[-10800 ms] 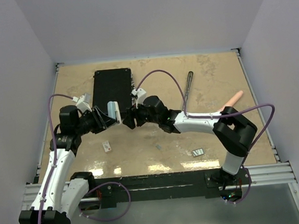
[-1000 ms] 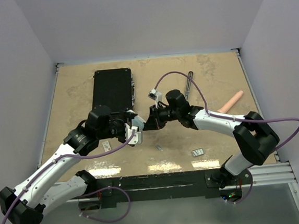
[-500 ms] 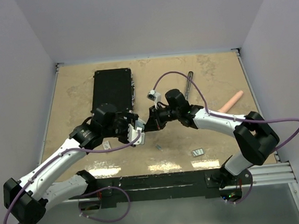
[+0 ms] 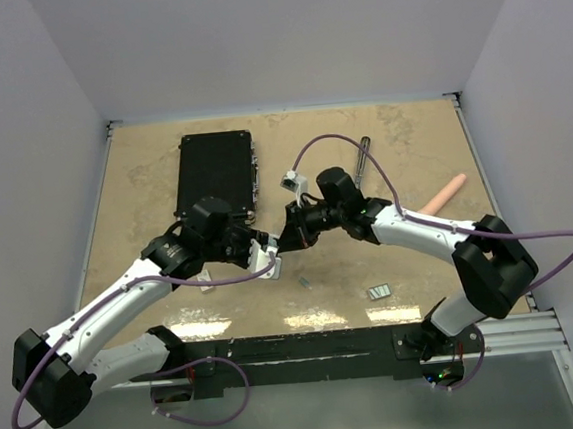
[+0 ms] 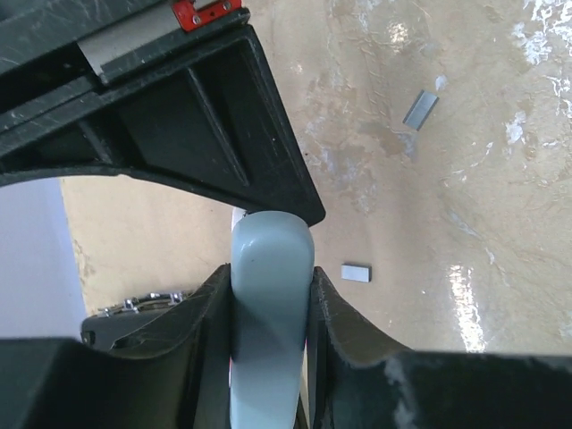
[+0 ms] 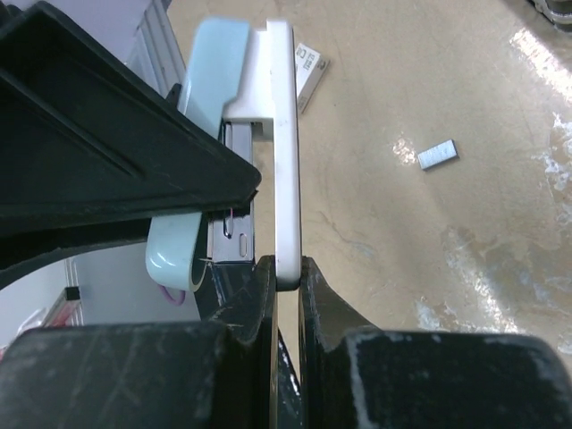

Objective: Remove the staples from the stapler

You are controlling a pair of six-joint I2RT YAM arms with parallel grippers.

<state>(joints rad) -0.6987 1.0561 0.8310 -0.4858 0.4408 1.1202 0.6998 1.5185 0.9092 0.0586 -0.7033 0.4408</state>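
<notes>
Both grippers hold the stapler [image 6: 282,134] between them, above the middle of the worktop [image 4: 411,143]. The right gripper [image 6: 284,275] has its jaws pressed tight on the thin white arm of the stapler. The left gripper [image 5: 271,299] has its jaws closed on the rounded pale blue part, touching it on both sides. In the right wrist view the blue part and the white arm stand apart, and a metal channel shows between them. I cannot tell if anything is inside it.

The staples [image 4: 379,292] lie loose on the worktop as short grey strips. One is near the front edge on the right side, and a smaller strip [image 4: 304,282] lies just in front of the grippers. A small white block [image 4: 205,280] lies beside the left arm.
</notes>
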